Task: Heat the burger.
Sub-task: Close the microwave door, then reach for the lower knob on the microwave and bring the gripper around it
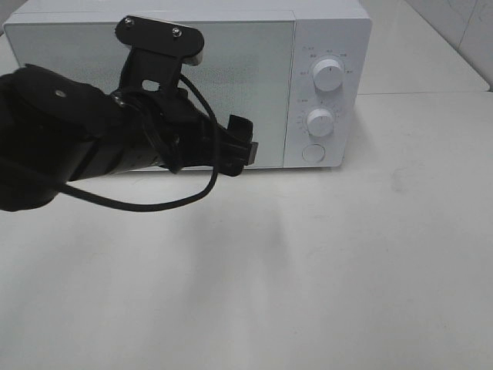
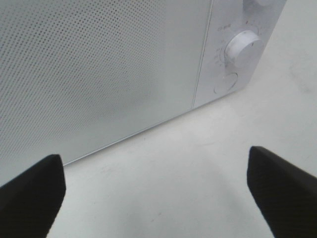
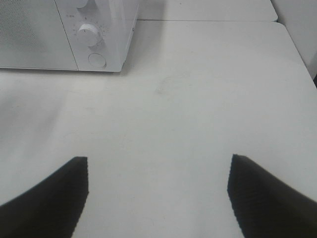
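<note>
Left pincer (image 2: 154, 158) wide, empty, just before shut microwave door (image 2: 99, 74); right pincer (image 3: 158, 159) likewise wide.

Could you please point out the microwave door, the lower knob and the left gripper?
microwave door (image 1: 248, 69), exterior high view, on its dotted panel.
lower knob (image 1: 320, 122), exterior high view, on its white face.
left gripper (image 2: 154, 173), left wrist view, midway between its fingertips.

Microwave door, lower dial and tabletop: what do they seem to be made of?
Microwave door: probably glass or plastic behind a white, finely perforated screen; a regular dot grid covers it. Lower dial: likely white moulded plastic, smooth with slight sheen. Tabletop: hard, matte off-white surface, perhaps laminate or stone; the look leaves that open.
</note>
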